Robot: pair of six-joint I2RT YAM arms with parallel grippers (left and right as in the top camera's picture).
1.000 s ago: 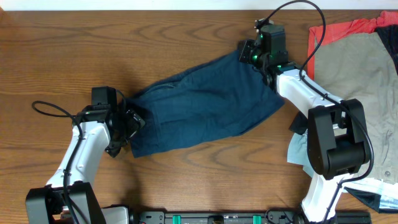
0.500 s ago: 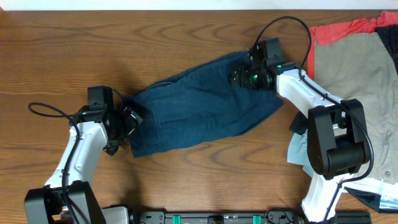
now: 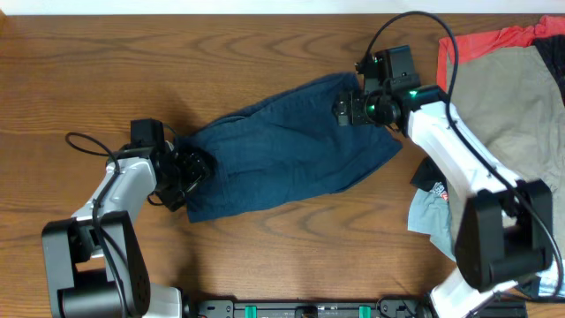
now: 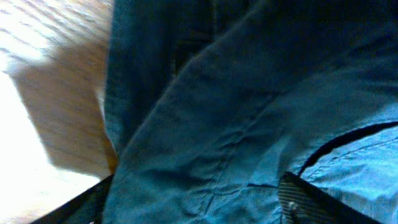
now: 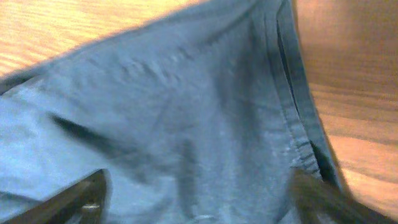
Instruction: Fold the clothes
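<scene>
The dark navy clothes (image 3: 291, 155) lie spread out and wrinkled, slanting from lower left to upper right on the wooden table (image 3: 265, 44). My left gripper (image 3: 187, 168) is at the garment's left end. In the left wrist view its fingers (image 4: 196, 196) are wide apart with navy cloth (image 4: 249, 124) between them. My right gripper (image 3: 347, 109) is over the garment's upper right part, near its hem. In the right wrist view its fingers (image 5: 202, 193) are wide apart over the cloth (image 5: 186, 124), with the seamed edge to the right.
A khaki-grey garment (image 3: 503, 97) lies on a red garment (image 3: 494, 40) at the far right. A pale blue cloth (image 3: 433, 212) lies by the right arm's base, with a dark item (image 3: 547, 283) at the lower right corner. Cables trail from both arms.
My right gripper has moved from the garment's far top corner inward onto the cloth, then slightly right. My left gripper has shifted a little right onto the left edge. The garment barely moved.
</scene>
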